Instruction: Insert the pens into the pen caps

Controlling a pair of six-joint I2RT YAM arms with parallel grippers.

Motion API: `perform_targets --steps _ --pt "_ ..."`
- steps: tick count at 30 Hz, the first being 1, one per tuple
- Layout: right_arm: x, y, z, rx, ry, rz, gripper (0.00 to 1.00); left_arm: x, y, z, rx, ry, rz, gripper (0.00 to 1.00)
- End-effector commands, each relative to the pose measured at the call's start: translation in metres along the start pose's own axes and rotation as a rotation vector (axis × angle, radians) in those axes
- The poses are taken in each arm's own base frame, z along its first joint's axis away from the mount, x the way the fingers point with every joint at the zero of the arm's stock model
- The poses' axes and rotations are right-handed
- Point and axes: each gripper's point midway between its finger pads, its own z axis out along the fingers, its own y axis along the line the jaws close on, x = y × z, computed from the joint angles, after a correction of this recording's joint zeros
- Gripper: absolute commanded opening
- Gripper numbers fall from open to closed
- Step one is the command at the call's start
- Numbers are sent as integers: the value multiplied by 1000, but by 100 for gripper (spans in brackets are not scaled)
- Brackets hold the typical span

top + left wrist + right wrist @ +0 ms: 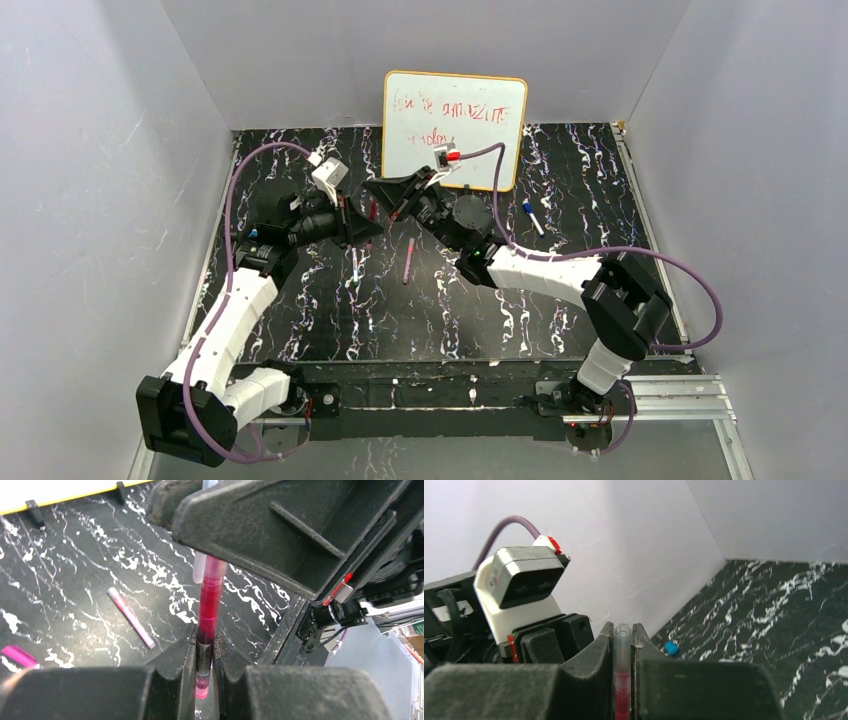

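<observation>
Up close, left claw shut tight on a pink pen, gripped near its lower end, barrel upright between the fingers and reaching up to the right claw. That one closed on a pen cap, a greyish see-through tube, closed end poking just past the fingertips, red showing inside its lower part. From the left wrist, tube just beside the pen's wider pink top; impossible to tell whether seated together. Both claws meeting above the far half of a black surface veined with white. Lying flat below them: a second pink pen and, at the left edge of that view, a bright magenta piece, pen or cap unclear. Farther right, a white pen with a blue end, well apart from the claws. Small blue item on the surface near the foot of a pale wall, too small to name. At the back, a whiteboard with red scribbles, standing upright.
</observation>
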Motion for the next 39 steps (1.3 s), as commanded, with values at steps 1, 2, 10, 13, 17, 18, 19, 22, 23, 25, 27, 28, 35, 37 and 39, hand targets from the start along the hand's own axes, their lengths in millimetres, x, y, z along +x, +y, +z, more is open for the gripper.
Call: perform_targets --steps 1,2,10,13,17,18,19,22,23,25,27,28,35,37,39 --pt "223 16 -132 -5 911 89 1 -124 -22 -38 -98 -453 326 0" --pt "220 17 -130 0 912 81 1 -116 -19 -38 -111 -442 317 0" --pt "195 37 -120 -19 928 56 1 -89 -1 -35 -163 -379 288 0" --pt "183 38 -118 -1 918 26 1 -81 5 -33 -175 -353 277 0" --pt "164 35 -116 44 889 -12 1 -63 13 -31 -193 -311 255 0" --pt "158 33 -115 55 875 -22 1 -58 15 -30 -197 -298 247 0" --pt "151 31 -114 70 857 -32 1 -51 18 -30 -202 -284 238 0" --pt "129 26 -108 110 803 -49 1 -30 24 -27 -204 -239 199 0" --pt "121 24 -105 121 781 -52 5 -24 26 -25 -202 -229 184 0" --pt "100 18 -98 156 708 -60 13 -12 30 -21 -194 -213 139 0" --pt "75 9 -91 210 608 -74 18 3 35 -16 -189 -181 97 0" --pt "59 3 -88 243 549 -82 19 11 38 -14 -189 -162 77 0" --pt "-57 -9 -78 304 200 -135 48 53 61 -8 -244 -64 9 0" --pt "-80 -10 -80 303 153 -159 56 59 67 -6 -254 -37 0 0" --pt "-95 -11 -85 302 133 -175 60 64 71 -3 -260 -10 -11 0"
